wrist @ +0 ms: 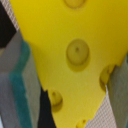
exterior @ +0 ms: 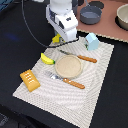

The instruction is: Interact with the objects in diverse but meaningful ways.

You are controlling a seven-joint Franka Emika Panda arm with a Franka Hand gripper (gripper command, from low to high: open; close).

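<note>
Cheese wedge (wrist: 75,55): fills the wrist view, between the hand's fingers (wrist: 15,80), on the mat's (exterior: 100,90) far edge.
Hand (exterior: 59,39): straddling the wedge; closed on it.
Progress: bread loaf (exterior: 29,80), banana (exterior: 47,59), milk carton (exterior: 92,41) apparently still await handling.

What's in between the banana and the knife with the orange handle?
The round tan plate sits between the banana and the knife, seen in the exterior view.

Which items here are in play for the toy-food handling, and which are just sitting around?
In play:
cheese wedge, right at the hand
banana
bread loaf
milk carton
grey pot

Lying about:
plate
knife
fork
placemat
beige bowl
</note>
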